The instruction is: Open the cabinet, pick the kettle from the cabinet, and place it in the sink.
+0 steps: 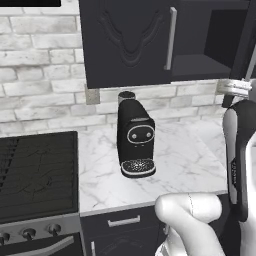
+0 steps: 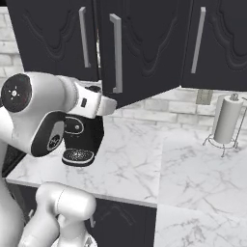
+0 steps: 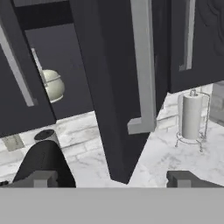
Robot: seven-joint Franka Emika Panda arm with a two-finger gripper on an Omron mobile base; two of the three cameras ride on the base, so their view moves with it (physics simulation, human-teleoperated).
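The black wall cabinet (image 1: 130,40) has its right door (image 2: 140,48) swung out and its left door closed. In the hand view that open door (image 3: 113,87) stands edge-on in the middle, with its silver bar handle (image 3: 144,65) facing me. Deep inside on the shelf sits the cream-white kettle (image 3: 53,85), partly hidden behind the left door's edge. My gripper (image 3: 114,178) is open, its fingertips (image 3: 41,179) wide apart below the door's lower corner and holding nothing. The sink is out of view.
A black coffee machine (image 1: 135,137) stands on the marble counter (image 1: 190,165) under the cabinet. A stove (image 1: 37,170) lies to the left. A paper towel holder (image 2: 226,120) stands at the right by the brick wall. Further closed wall doors (image 2: 217,43) hang beside the open one.
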